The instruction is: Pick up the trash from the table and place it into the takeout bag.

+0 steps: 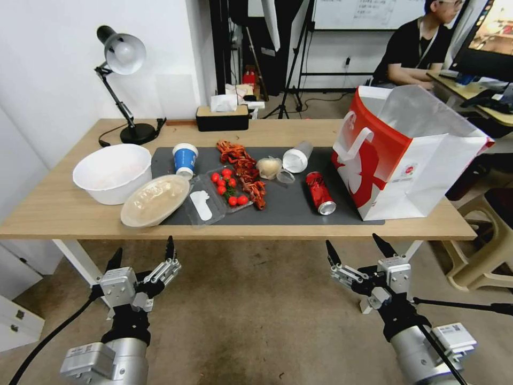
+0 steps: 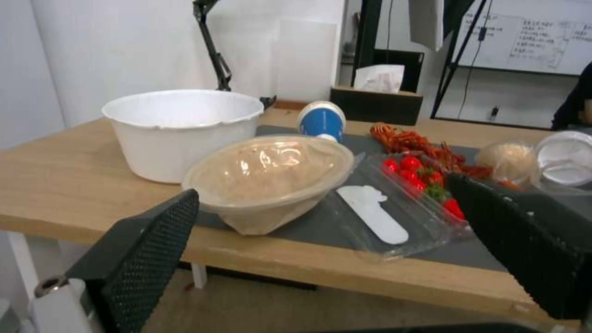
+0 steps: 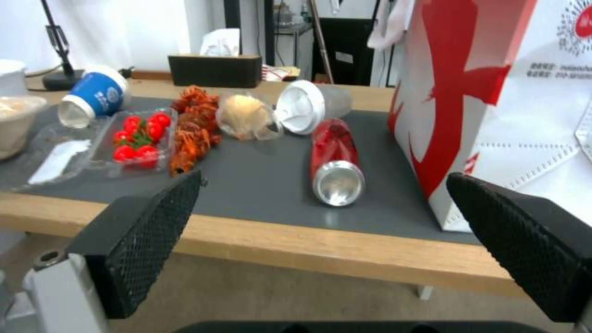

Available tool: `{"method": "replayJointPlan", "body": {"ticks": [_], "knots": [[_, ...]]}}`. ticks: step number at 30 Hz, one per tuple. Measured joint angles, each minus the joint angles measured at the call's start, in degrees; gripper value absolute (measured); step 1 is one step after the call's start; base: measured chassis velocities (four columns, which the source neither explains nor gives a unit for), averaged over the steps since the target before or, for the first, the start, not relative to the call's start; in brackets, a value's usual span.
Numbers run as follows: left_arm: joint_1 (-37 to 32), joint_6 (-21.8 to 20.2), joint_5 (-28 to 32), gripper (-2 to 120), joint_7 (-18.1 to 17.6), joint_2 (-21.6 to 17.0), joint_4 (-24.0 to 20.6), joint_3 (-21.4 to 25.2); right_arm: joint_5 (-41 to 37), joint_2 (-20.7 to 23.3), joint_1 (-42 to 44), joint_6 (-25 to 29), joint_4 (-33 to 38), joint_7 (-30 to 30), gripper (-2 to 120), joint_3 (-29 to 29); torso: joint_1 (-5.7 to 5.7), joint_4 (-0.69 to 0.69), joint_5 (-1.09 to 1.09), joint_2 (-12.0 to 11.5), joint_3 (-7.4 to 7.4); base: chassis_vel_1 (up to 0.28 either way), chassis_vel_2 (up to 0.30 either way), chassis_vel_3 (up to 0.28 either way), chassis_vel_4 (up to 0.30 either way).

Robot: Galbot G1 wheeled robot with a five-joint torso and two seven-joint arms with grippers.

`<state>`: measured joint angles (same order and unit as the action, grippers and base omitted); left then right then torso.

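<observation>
On the table [image 1: 53, 208], trash lies on a dark mat [image 1: 288, 208]: a red can [image 1: 320, 193] on its side, a clear lidded cup [image 1: 297, 157], a pale wrap wad [image 1: 269, 167], a blue-and-white paper cup [image 1: 185, 159] and a beige lidded bowl. The red-and-white takeout bag [image 1: 406, 155] stands open at the right end. Both grippers are held in front of the table's front edge, open and empty. My left gripper [image 1: 143, 254] faces the lidded bowl. My right gripper [image 1: 355, 248] faces the can [image 3: 333, 162] and the bag [image 3: 493, 101].
A large white bowl [image 1: 113, 172] sits at the left. A clear tray of tomatoes [image 1: 228, 187] and red crayfish shells [image 1: 243, 168] lie mid-mat. A desk lamp [image 1: 123, 59] and tissue box [image 1: 222, 117] stand at the back. A beige stool [image 1: 486, 240] is to the right.
</observation>
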<state>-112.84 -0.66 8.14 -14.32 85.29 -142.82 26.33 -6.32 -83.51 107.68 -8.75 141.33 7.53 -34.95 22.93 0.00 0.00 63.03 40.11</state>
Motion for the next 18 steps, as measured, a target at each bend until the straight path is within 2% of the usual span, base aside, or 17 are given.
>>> {"method": "replayJointPlan", "body": {"ticks": [6,11,14,18], "knots": [[-0.01,0.41,-0.33,100,0.22,-0.03,0.7,0.06,-1.07,0.58,-0.6,0.33,-1.16,-0.49,100,-0.15,0.0,0.0,0.0,0.0,0.0,0.0,0.0,0.0,0.0],[0.0,0.43,-0.6,100,0.46,-0.15,1.37,0.28,-6.6,3.69,-4.6,0.27,-2.75,-2.65,100,0.35,-0.01,-0.01,0.01,0.0,0.0,0.0,0.0,0.0,0.0],[0.03,0.44,-1.04,100,0.53,0.2,1.81,0.39,-10.45,6.14,-9.27,-1.4,-3.95,-4.19,100,0.72,-0.01,-0.01,0.01,0.0,0.0,0.0,0.0,0.0,0.0],[-0.57,1.17,-1.84,100,0.67,1.29,2.49,0.38,-14.95,13.01,-18.58,-3.74,-8.32,-6.7,100,2.51,0.0,0.01,0.02,-0.01,0.0,0.0,0.0,0.0,0.0]]}}
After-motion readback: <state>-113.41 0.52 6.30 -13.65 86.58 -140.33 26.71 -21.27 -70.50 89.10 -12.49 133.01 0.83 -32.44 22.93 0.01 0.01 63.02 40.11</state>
